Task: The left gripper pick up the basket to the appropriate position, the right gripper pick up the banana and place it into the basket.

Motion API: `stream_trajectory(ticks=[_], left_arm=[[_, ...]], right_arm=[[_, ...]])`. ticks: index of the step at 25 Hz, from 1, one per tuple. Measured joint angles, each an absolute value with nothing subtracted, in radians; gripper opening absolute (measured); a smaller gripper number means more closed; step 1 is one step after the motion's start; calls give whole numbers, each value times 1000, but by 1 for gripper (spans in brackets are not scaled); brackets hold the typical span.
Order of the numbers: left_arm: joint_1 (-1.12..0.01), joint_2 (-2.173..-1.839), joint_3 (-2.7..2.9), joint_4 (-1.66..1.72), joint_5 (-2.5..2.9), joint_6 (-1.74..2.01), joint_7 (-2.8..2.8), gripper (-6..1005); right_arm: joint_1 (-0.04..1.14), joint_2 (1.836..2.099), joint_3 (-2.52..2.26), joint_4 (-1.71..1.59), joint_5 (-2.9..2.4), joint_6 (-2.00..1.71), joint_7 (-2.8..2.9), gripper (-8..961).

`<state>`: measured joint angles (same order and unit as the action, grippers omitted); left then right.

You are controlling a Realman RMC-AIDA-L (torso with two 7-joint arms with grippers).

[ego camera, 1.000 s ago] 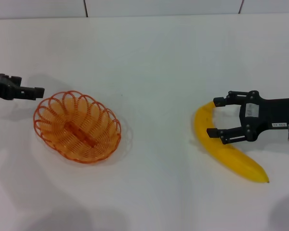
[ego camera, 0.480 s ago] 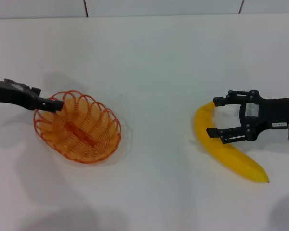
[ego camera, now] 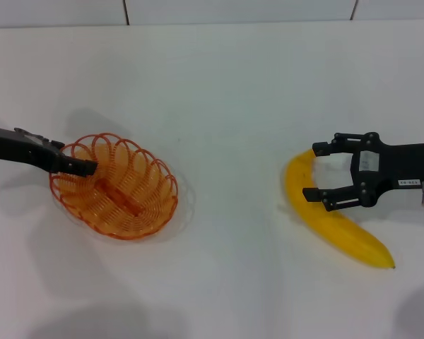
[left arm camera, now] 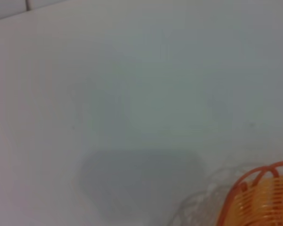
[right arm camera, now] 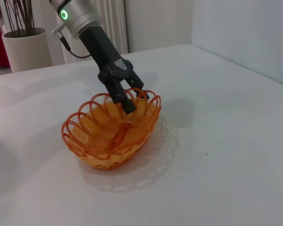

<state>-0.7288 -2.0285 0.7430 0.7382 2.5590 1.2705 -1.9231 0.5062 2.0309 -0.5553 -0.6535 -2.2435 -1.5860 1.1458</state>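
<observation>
the left gripper [ego camera: 85, 168] reaches over the wire basket's [ego camera: 116, 187] rim near the counter's left edge, its jaw state unclear; the right gripper [ego camera: 314, 173] straddles the banana [ego camera: 325, 219] with jaws apart.

We find only one piece of writing: a small white label [ego camera: 409, 183] on the black arm behind the right gripper [ego camera: 316, 171], seen in the head view. It carries a short line of dark characters, but we cannot make out any letter or number on it. The pale patch [ego camera: 369, 161] on that gripper's body shows no print that we can read. Nothing else bears legible text.
</observation>
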Motion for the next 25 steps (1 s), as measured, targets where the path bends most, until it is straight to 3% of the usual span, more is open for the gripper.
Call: stream_trajectory(ticks=[16, 25], left_arm=[[-728, -2028, 746, 745, 2551, 1265, -1920, 782], [-731, -2028, 775, 746, 2558, 1265, -1916, 419]], right_arm=[[506, 2031, -555, -653, -2244, -1586, 1146, 901], [506, 2031, -555, -653, -2244, -1586, 1146, 900]])
